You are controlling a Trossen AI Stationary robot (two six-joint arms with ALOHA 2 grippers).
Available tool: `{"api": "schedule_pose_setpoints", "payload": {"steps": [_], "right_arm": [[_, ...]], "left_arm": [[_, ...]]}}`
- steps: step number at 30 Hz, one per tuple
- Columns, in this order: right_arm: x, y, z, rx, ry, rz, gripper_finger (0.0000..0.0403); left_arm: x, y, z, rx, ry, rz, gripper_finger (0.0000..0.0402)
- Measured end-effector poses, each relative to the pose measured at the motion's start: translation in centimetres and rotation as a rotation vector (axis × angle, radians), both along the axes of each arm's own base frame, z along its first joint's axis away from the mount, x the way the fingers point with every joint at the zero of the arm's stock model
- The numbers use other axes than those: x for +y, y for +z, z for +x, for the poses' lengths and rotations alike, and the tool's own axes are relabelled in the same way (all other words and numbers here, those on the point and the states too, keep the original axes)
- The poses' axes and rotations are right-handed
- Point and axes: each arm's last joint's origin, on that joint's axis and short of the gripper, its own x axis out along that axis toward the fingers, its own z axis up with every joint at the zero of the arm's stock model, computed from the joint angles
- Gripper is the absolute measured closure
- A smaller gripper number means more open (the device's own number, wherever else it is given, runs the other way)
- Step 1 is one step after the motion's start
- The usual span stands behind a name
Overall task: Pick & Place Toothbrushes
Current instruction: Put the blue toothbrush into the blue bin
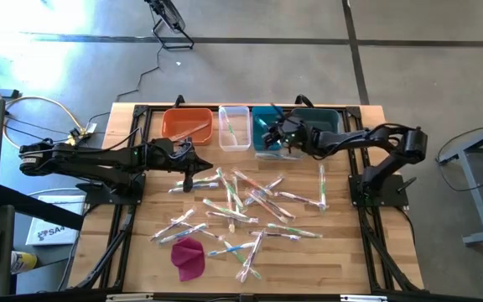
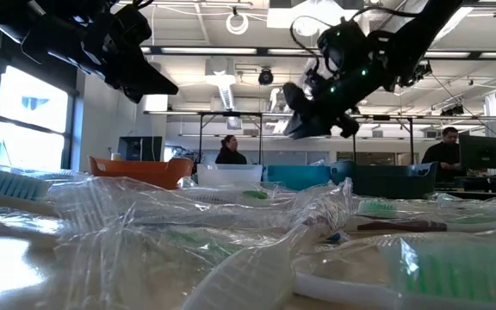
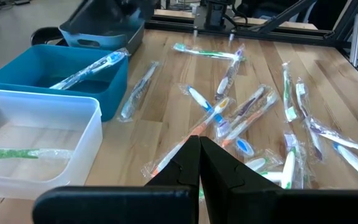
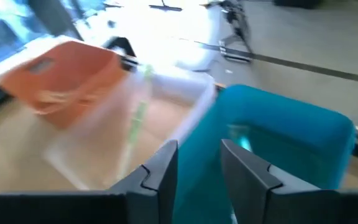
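Several wrapped toothbrushes (image 1: 241, 205) lie scattered flat on the wooden table (image 1: 325, 252). One blue-handled toothbrush (image 3: 89, 67) rests in the blue bin (image 3: 48, 78), its end leaning on the rim. A green one (image 3: 17, 154) lies in the clear bin (image 1: 235, 127). My right gripper (image 4: 199, 146) hangs open over the blue bin (image 4: 284, 143) with nothing between its fingers. My left gripper (image 3: 199, 155) is shut and empty, held above the table's left part, short of the pile.
Four bins stand in a row at the far edge: orange (image 1: 187, 126), clear, blue (image 1: 267, 138) and dark teal (image 1: 319, 124). A magenta cloth lump (image 1: 189, 256) lies near the front left. People show in the room beyond the table (image 2: 228, 151).
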Motion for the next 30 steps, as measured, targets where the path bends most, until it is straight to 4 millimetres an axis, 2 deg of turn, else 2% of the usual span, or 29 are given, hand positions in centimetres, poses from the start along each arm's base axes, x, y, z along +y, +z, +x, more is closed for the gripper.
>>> {"api": "schedule_pose_setpoints", "payload": {"steps": [6,15,25,30], "right_arm": [[1.5,2.6,-0.3,-0.08,0.192,0.001,0.0304],[5.1,4.6,-1.3,-0.08,0.576,0.104,0.0318],[10.8,4.4,-3.1,0.18,0.642,0.059,0.0367],[12.7,3.7,-3.5,0.282,0.671,0.035,0.0393]], "left_arm": [[0.0,0.0,0.0,0.0,0.0,0.0,0.0401],[0.0,0.0,0.0,0.003,0.0,0.0,0.0401],[0.0,0.0,0.0,0.003,0.0,0.0,0.0401],[0.0,-0.1,0.0,0.006,0.0,-0.001,0.0401]]}}
